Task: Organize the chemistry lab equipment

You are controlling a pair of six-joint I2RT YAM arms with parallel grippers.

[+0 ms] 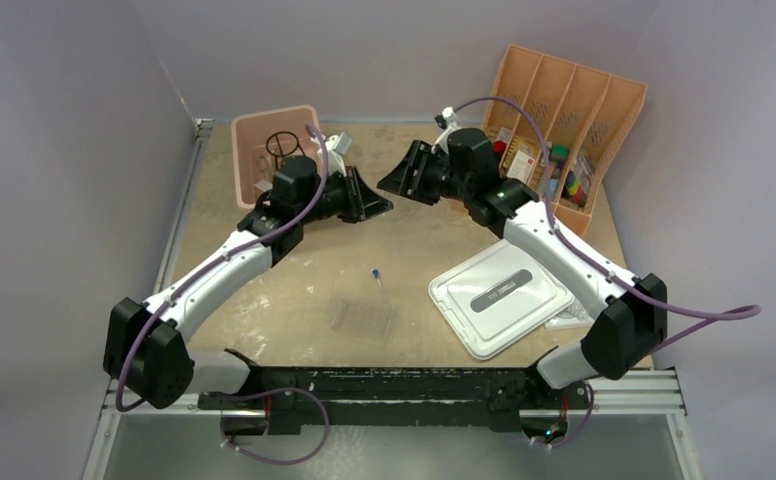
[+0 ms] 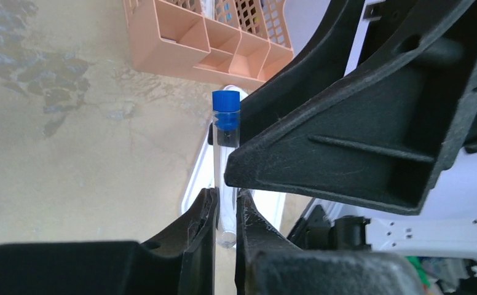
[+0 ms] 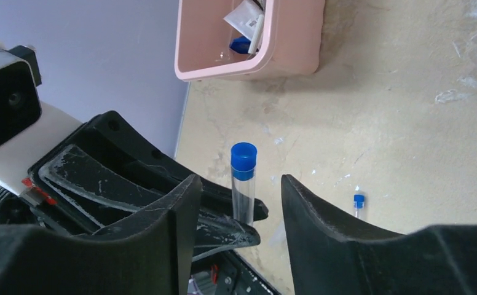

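My left gripper (image 2: 227, 200) is clamped on the lower end of a blue-capped thin tube (image 2: 225, 157). The tube stands upright at the centre of the left wrist view, cap uppermost. My right gripper (image 3: 239, 184) has its jaws spread on either side of that tube, with gaps showing in the right wrist view. I pinch only near the rounded bottom, so the tube could pivot or slip if a right finger brushes the cap when pulling off. A second tube (image 1: 376, 275) lies on the table (image 1: 294, 270), mid-frame from above.
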